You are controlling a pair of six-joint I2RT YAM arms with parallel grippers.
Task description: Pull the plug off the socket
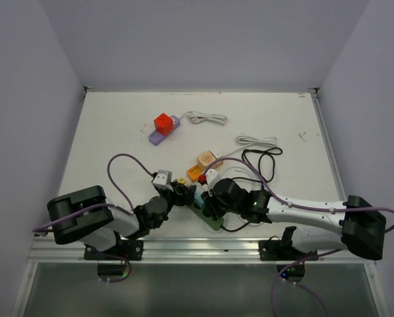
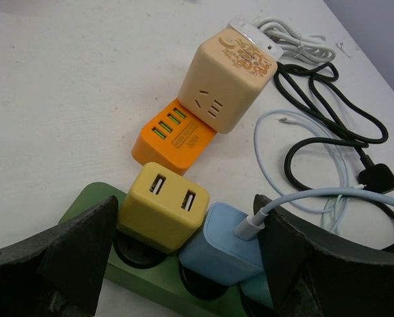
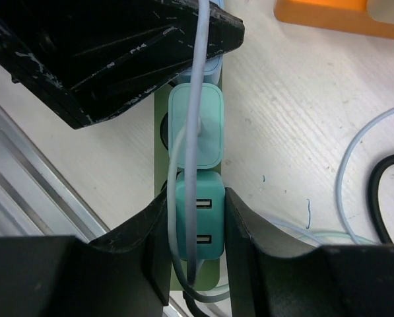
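Power strip [image 2: 94, 193] — mostly hidden

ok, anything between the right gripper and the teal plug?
Nothing blocks it: the right gripper straddles the teal plug, jaws against both its sides. A white cable does run over the plug's top, down between the jaws.

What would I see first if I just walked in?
A green power strip at the front of the table, stuffed with colourful chargers. The right gripper pinches a teal charger; the left gripper straddles a yellow charger and a blue charger.
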